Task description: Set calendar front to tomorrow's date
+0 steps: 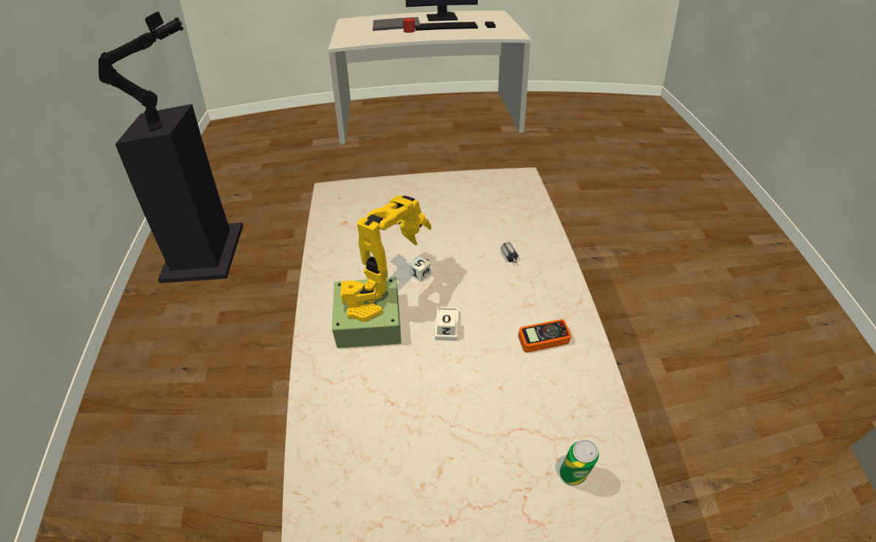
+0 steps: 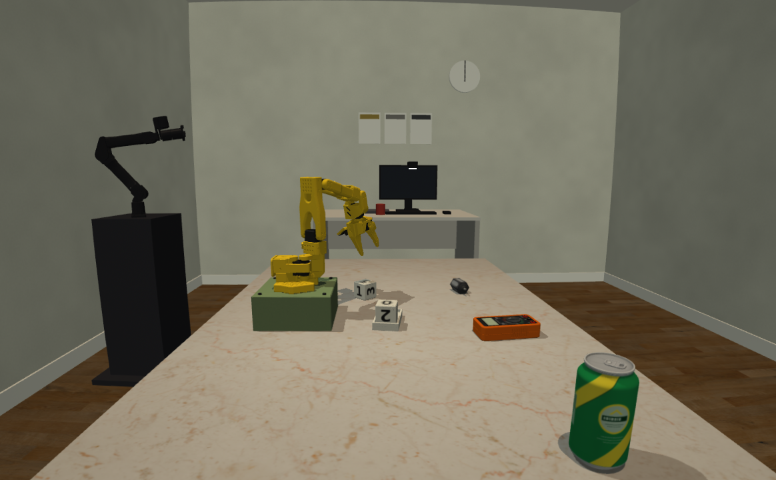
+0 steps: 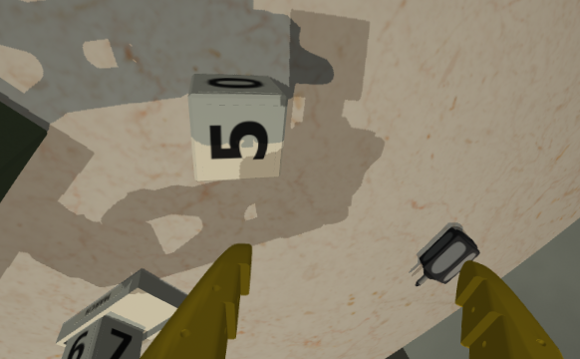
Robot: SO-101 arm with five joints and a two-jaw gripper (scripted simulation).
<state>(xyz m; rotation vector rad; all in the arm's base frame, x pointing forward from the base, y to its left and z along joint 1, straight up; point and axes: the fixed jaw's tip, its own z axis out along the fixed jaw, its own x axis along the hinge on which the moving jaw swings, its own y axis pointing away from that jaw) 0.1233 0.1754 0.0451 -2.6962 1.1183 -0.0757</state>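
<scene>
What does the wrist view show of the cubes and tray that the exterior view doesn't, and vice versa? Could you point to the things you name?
Wrist only: the loose cube's [image 1: 419, 269] [image 2: 365, 290] [image 3: 237, 137] 0, the tray cube's [image 1: 445, 319] [image 2: 386, 312] [image 3: 121, 339] 6 and 7, and the month lettering on the tray [image 1: 446, 338] [image 2: 385, 327] [image 3: 98, 304].
Exterior only: the loose cube's 1 and 3, the tray cube's upside-down 2 and its top 0.
Both: two cubes, the tray, open fingers [image 1: 412, 232] [image 2: 357, 241].

White desk [image 1: 427, 30] [image 2: 468, 219] set against the plain grey-green back wall [image 2: 289, 77], monitor [image 2: 407, 182] and red mug [image 1: 409, 25] [image 2: 381, 209] placed on top, clock [image 2: 464, 75] and three sheets mounted above, wood-plank floor [image 1: 427, 151] laid in front.
</scene>
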